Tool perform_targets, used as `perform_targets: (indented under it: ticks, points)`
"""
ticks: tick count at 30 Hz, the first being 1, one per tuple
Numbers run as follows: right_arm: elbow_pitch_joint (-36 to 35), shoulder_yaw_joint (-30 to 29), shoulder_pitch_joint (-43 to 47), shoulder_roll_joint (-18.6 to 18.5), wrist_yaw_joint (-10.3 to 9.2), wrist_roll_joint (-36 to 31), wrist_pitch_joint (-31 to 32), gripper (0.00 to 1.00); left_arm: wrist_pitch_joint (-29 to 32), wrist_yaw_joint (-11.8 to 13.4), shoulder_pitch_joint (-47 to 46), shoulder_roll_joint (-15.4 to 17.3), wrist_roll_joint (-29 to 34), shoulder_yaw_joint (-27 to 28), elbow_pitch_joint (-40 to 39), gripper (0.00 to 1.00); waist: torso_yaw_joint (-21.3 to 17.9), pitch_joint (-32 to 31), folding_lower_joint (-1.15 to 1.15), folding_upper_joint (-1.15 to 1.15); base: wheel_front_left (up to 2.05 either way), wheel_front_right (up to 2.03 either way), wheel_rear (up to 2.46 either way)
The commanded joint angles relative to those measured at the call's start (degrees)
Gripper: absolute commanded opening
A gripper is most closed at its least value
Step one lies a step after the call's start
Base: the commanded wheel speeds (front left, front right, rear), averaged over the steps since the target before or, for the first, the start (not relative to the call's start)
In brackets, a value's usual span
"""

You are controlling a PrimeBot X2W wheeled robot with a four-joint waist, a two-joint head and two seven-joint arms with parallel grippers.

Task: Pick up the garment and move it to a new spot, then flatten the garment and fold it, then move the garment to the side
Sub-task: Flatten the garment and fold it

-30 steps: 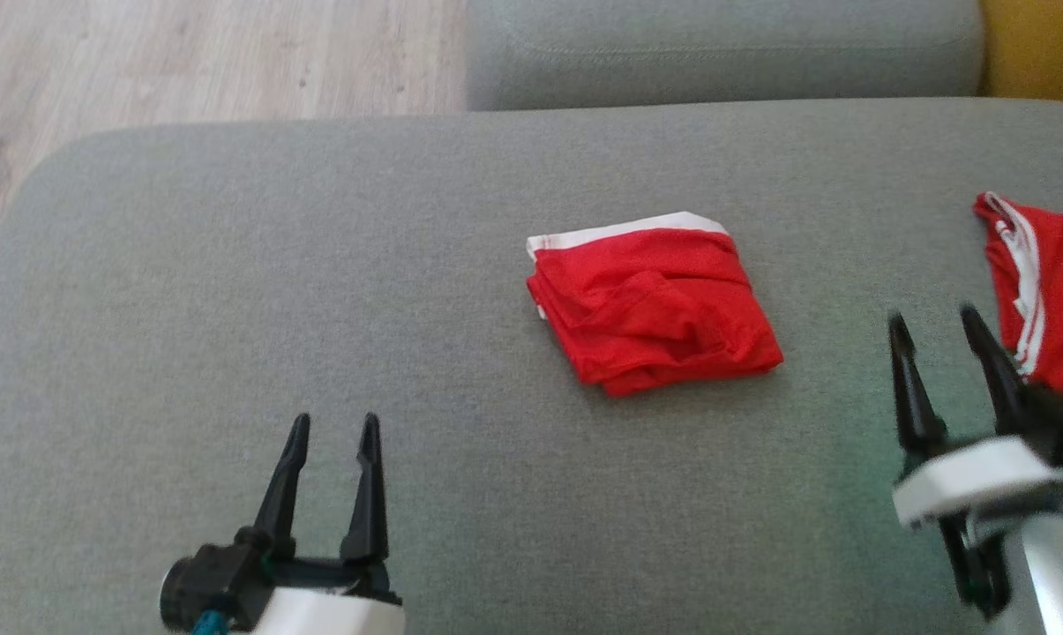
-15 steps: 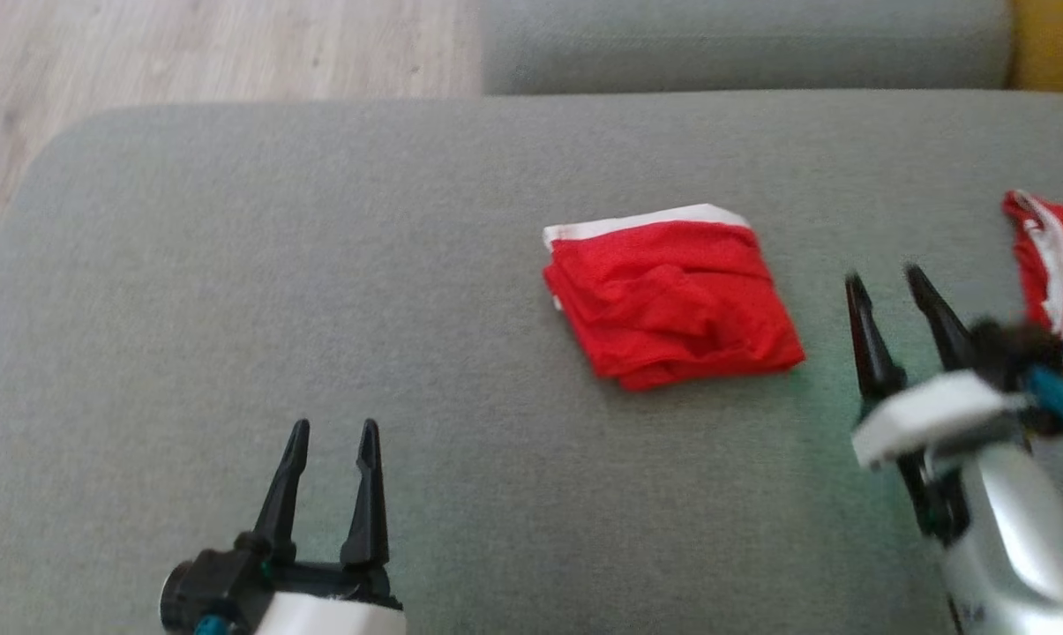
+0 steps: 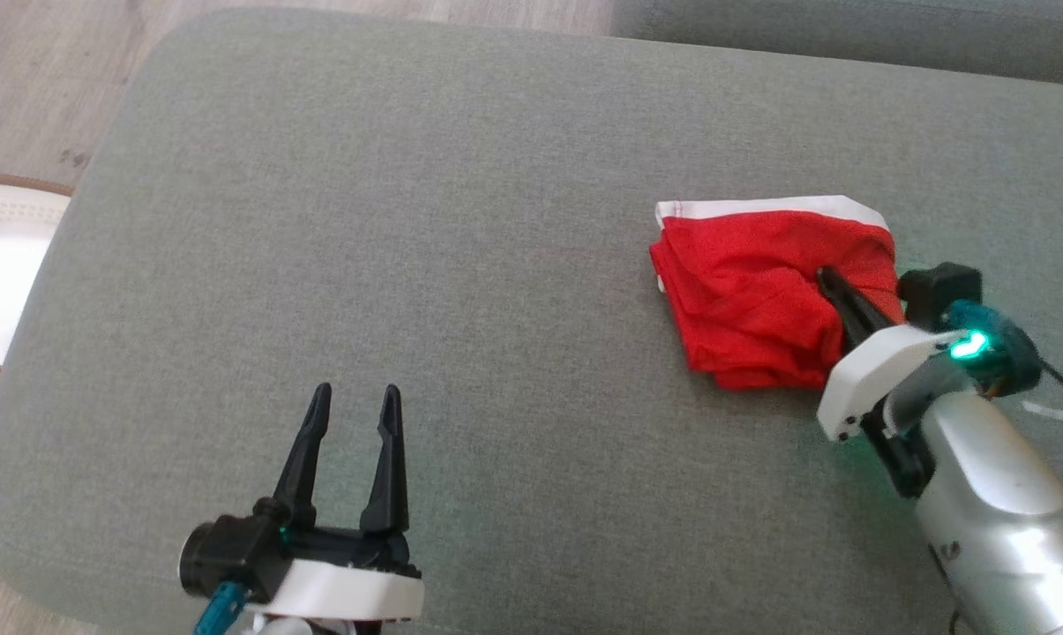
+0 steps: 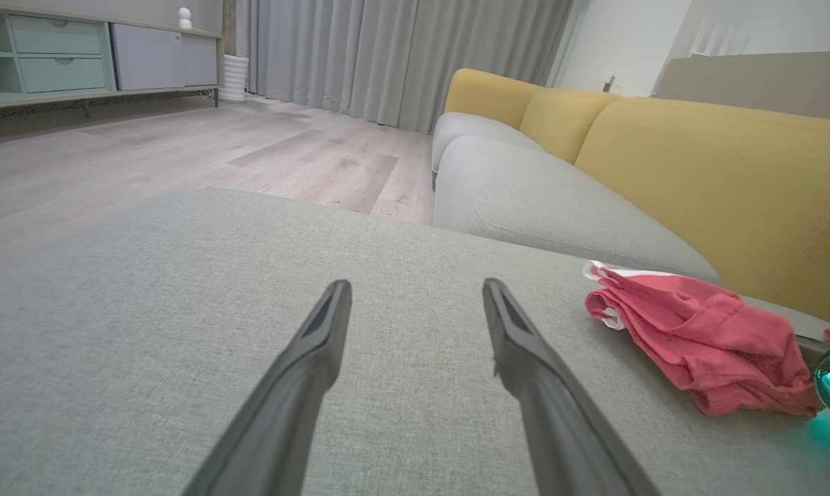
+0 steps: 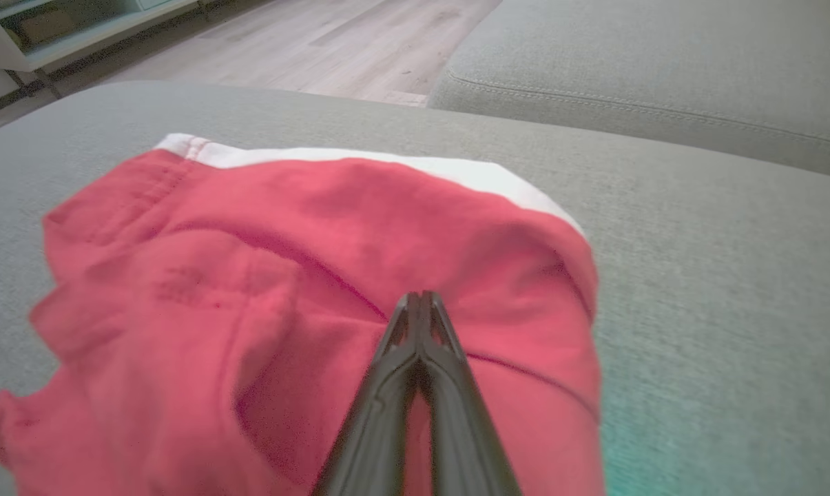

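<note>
The garment (image 3: 743, 291) is a red cloth with a white band, folded into a small bundle on the grey cushion (image 3: 407, 220), right of centre. My right gripper (image 3: 827, 278) reaches onto the bundle's right part from the lower right. In the right wrist view its fingers (image 5: 418, 297) are pressed together, with creases of the red garment (image 5: 249, 275) running into the tips. My left gripper (image 3: 355, 397) stands open over bare cushion at the lower left, well away from the cloth. In the left wrist view its open gripper (image 4: 415, 286) has the garment (image 4: 697, 337) off to the right.
A second grey cushion (image 3: 849, 26) lies beyond the far edge, with a yellow backrest (image 4: 697, 158) to the right. Wooden floor (image 3: 37, 70) and a white round object (image 3: 2, 273) lie past the cushion's left edge. A low cabinet (image 4: 77, 55) stands across the room.
My right gripper has moved left and forward onto the garment and has shut there. The head camera has shifted, so the whole picture sits differently. My left gripper stays open.
</note>
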Motion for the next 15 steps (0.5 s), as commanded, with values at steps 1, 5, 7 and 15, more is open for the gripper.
perform_targets:
  ticks: [1,5,7,15]
  points:
    - [-1.3,2.4,-1.6,-0.3,-0.04,1.0,-1.3,0.0,-0.3,0.4,-1.3,0.0,-0.4,1.7,-1.8,1.0,0.2,-0.2,-0.01,0.0,0.0,0.0,0.0]
    - [-2.2,9.2,0.0,-0.1,-0.04,3.7,-2.3,0.0,-0.3,0.7,-0.8,0.0,-0.5,2.0,-1.9,1.0,0.0,-1.3,-0.01,0.0,0.0,0.0,0.0]
    - [-3.2,12.6,1.1,-0.1,-0.04,5.2,-2.1,0.0,-0.3,0.9,-0.6,0.0,-0.7,2.2,-2.1,1.0,-0.5,-1.7,-0.01,0.0,0.0,0.0,0.0]
    - [-5.9,22.6,4.4,1.6,-0.04,9.2,-0.3,0.0,-0.3,1.2,0.4,0.0,-0.6,2.6,-2.4,1.0,-2.6,-3.6,-0.01,0.0,0.0,0.0,0.0]
